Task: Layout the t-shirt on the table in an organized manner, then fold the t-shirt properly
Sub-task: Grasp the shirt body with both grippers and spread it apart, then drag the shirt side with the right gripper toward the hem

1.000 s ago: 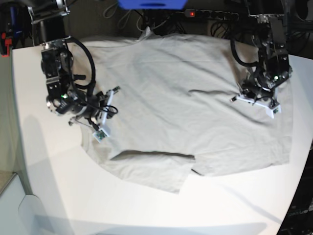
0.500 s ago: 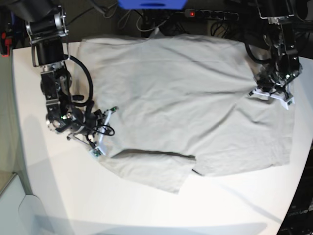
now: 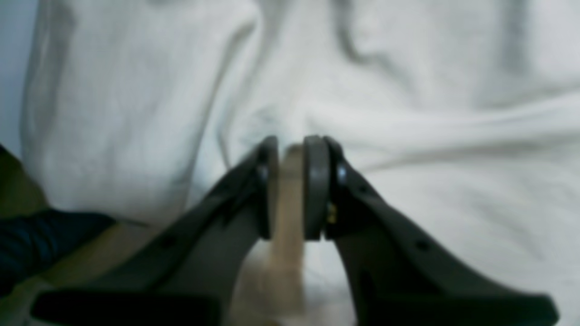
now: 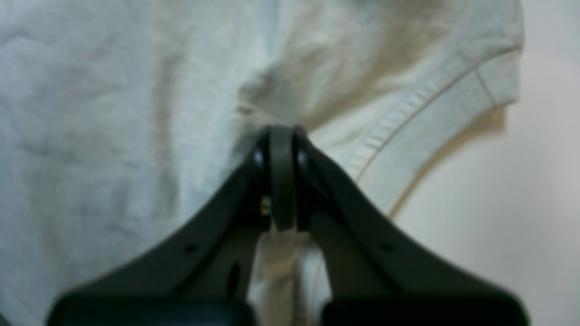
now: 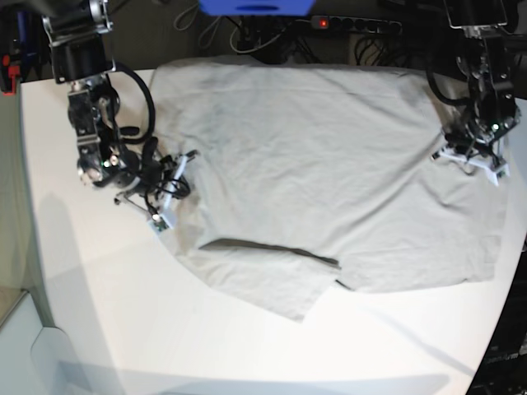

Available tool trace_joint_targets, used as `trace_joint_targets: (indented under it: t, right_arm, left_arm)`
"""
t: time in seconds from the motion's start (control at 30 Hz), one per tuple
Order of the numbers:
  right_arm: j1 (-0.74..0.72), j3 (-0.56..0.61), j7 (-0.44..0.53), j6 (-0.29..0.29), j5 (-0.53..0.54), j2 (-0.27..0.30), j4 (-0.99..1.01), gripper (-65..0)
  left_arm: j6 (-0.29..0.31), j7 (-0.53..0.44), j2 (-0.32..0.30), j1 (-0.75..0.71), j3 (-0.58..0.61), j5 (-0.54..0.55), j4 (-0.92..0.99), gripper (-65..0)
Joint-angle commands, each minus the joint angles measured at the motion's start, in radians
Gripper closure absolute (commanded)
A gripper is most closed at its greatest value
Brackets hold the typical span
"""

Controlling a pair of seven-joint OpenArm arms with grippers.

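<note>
T-shirt (image 5: 329, 181) spread across the far and middle part of the table (image 5: 107, 313), mostly flat, with light wrinkles. One sleeve folded over near the front edge, a dark crease line along its top. Right side of the cloth reaching the table's right edge.

Right gripper (image 4: 282, 179), at the left of the base view (image 5: 165, 206): jaws pressed fully together, a thin fold of cloth pinched between them just beside a stitched hem; bare tabletop to the right of that hem in the wrist view.

Left gripper (image 3: 292, 185), at the right of the base view (image 5: 473, 156): jaws nearly closed, a narrow gap filled by a bunched strip of fabric; wrinkled cloth all around, picture blurred.

Power strip (image 5: 354, 25) with a red light and tangled cables beyond the far edge; blue object (image 5: 255, 6) at top centre.
</note>
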State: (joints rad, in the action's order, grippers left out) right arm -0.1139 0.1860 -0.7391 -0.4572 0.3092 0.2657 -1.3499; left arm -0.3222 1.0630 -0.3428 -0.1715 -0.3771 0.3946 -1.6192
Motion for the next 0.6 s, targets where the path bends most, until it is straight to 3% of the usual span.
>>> trace_joint_targets:
  t: [0.0, 0.17, 0.3, 0.47, 0.57]
  right_arm:
    - [0.032, 0.002, -0.055, 0.005, -0.018, 0.014, -0.012, 0.0]
    - [0.162, -0.001, -0.03, 0.005, -0.018, 0.065, -0.181, 0.0]
    - [0.221, -0.007, -0.033, 0.005, -0.018, 0.096, -0.323, 0.0]
    - [0.193, -0.016, -0.033, 0.005, -0.018, 0.128, -0.385, 0.0]
    - [0.118, -0.023, -0.046, 0.005, -0.018, 0.12, -0.369, 0.0]
  left_arm:
    - [-0.002, -0.013, -0.026, 0.011, -0.006, 0.002, -0.04, -10.3]
    - [-0.002, 0.013, -0.022, 0.042, -0.007, 0.002, -0.097, -10.3]
    - [-0.002, 0.01, 0.015, 0.117, -0.004, -0.006, -0.031, -10.3]
    - [-0.002, 0.006, 0.031, 0.168, 0.003, -0.006, 0.101, -10.3]
    - [-0.002, -0.05, 0.031, 0.158, 0.003, -0.006, 0.144, -10.3]
